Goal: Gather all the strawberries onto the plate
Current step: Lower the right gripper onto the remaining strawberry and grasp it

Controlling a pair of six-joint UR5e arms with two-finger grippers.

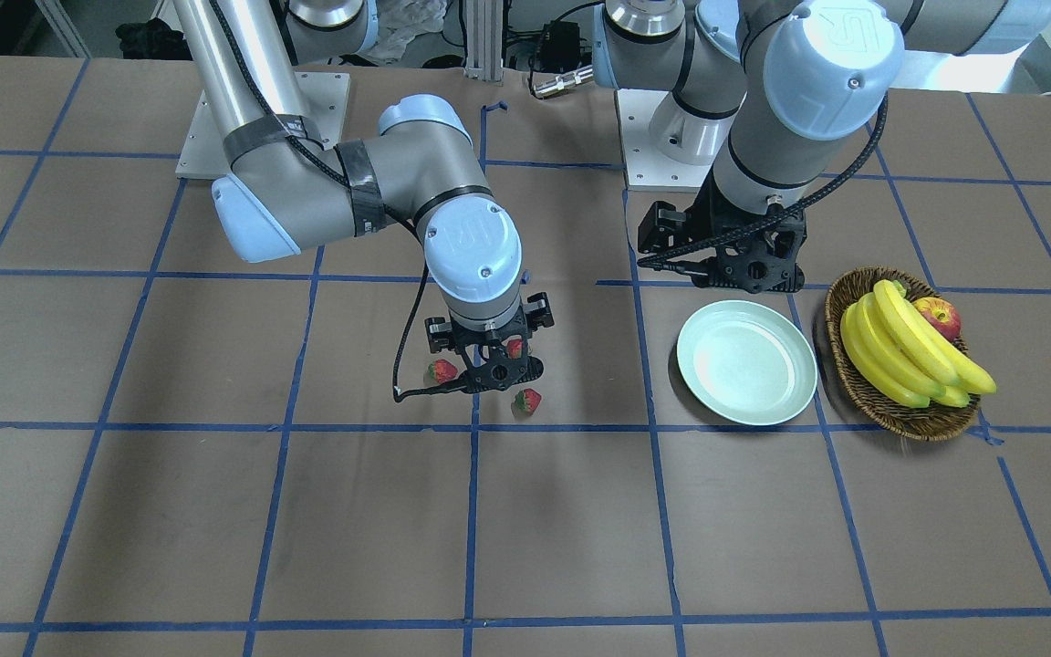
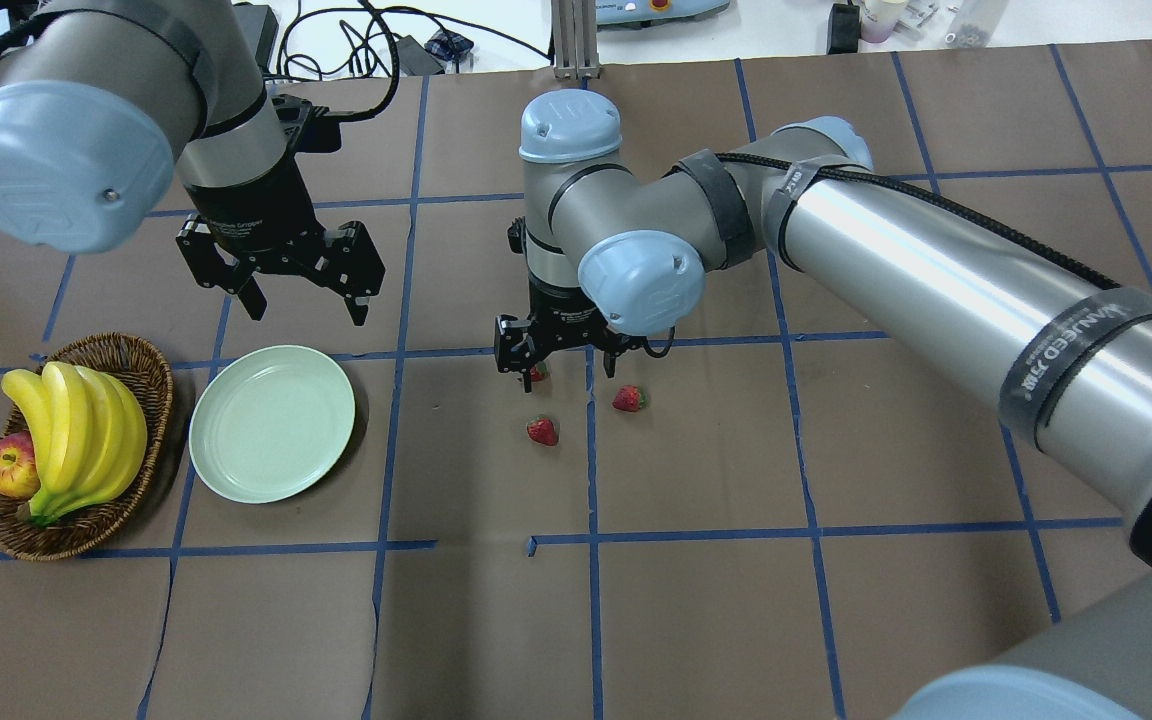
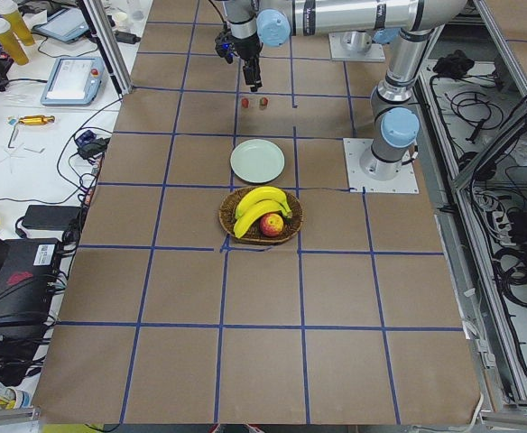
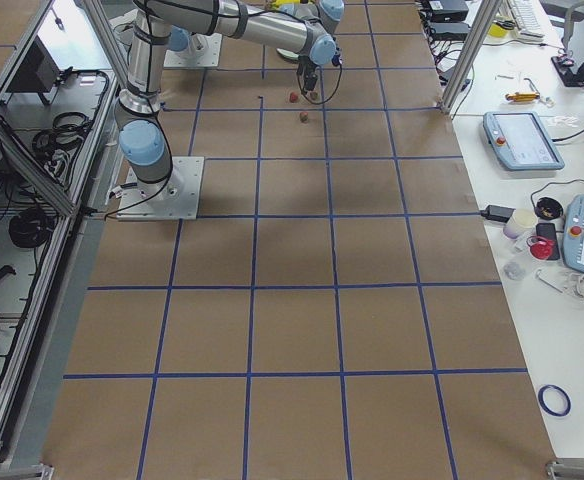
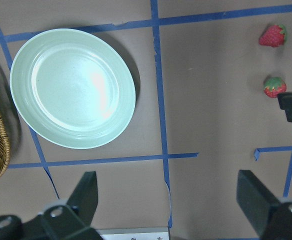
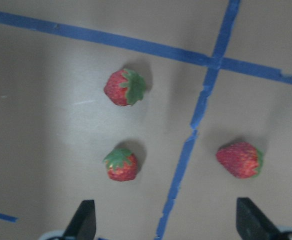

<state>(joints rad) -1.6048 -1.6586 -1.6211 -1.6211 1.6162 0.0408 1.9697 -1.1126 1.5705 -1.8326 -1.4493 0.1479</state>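
- Nothing collected yet: plate (image 2: 271, 422) empty, three strawberries (image 2: 542, 431) on the desk (image 2: 716, 600).
- Right end effector (image 2: 564, 358) open above them, left end effector (image 2: 308, 300) open too.

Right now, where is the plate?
In the overhead view the plate lies at left, close beside the basket, with the strawberries farther right.

Lit brightly and evenly from above in every view. Glares white near the centre of the plate (image 5: 61, 75) in the left wrist view. Throws short, soft shadows beside the strawberries (image 6: 125, 87). Blurs slightly across the right wrist view, darkening toward its left edge.
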